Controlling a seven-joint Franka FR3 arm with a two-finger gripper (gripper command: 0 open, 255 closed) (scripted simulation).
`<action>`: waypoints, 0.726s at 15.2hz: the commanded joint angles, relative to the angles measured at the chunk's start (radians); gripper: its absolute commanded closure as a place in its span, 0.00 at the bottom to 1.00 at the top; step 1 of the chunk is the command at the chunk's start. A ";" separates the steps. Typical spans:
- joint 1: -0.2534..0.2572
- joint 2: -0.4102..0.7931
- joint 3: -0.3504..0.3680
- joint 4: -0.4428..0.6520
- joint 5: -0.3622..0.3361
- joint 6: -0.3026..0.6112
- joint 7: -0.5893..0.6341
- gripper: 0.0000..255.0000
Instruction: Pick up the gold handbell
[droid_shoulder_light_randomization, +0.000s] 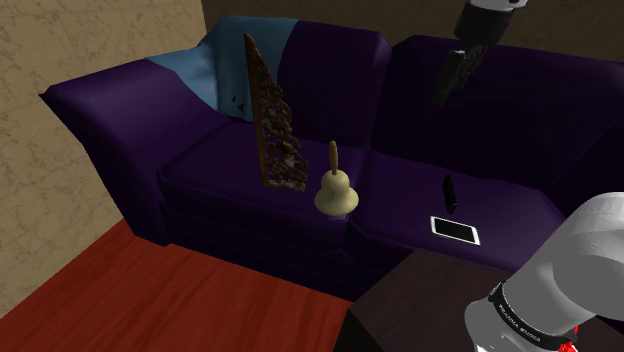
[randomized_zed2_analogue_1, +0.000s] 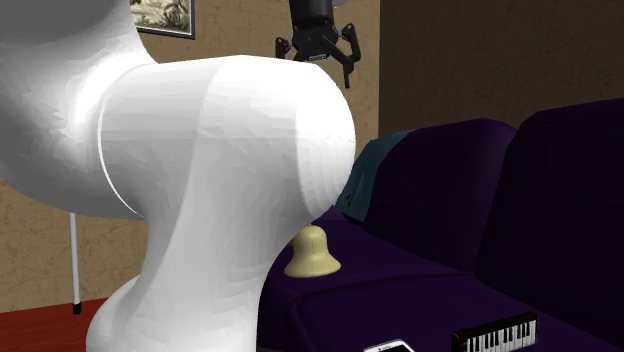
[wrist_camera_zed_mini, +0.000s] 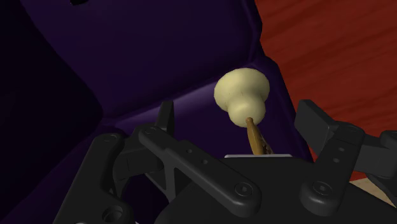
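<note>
The handbell (droid_shoulder_light_randomization: 336, 190) is pale gold with a brown handle and stands upright on the purple sofa's seat (droid_shoulder_light_randomization: 230, 165), near the seam between two cushions. In the second exterior view the bell (randomized_zed2_analogue_1: 313, 255) peeks out beside the white arm. My black gripper (droid_shoulder_light_randomization: 452, 82) hangs high above the sofa, towards the backrest and off to the shoulder view's right of the bell. The gripper (randomized_zed2_analogue_1: 318, 62) is open and holds nothing. Along the wrist view the bell (wrist_camera_zed_mini: 242, 92) lies far below, between the spread fingers (wrist_camera_zed_mini: 167, 118) of the gripper (wrist_camera_zed_mini: 242, 118).
A carved wooden panel (droid_shoulder_light_randomization: 275, 115) leans upright just behind the bell, with a blue cloth (droid_shoulder_light_randomization: 225, 65) on the backrest. A white-framed phone (droid_shoulder_light_randomization: 455, 230) and a small black object (droid_shoulder_light_randomization: 450, 192) lie on the right cushion. A small keyboard (randomized_zed2_analogue_1: 495, 335) lies nearby. Red wood floor (droid_shoulder_light_randomization: 150, 300) fronts the sofa.
</note>
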 joint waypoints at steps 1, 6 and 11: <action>0.000 0.000 0.000 0.000 0.000 0.000 0.000 0.00; 0.013 0.143 0.028 -0.006 0.017 0.140 0.047 0.00; 0.023 0.307 0.056 0.023 0.026 0.267 0.091 0.00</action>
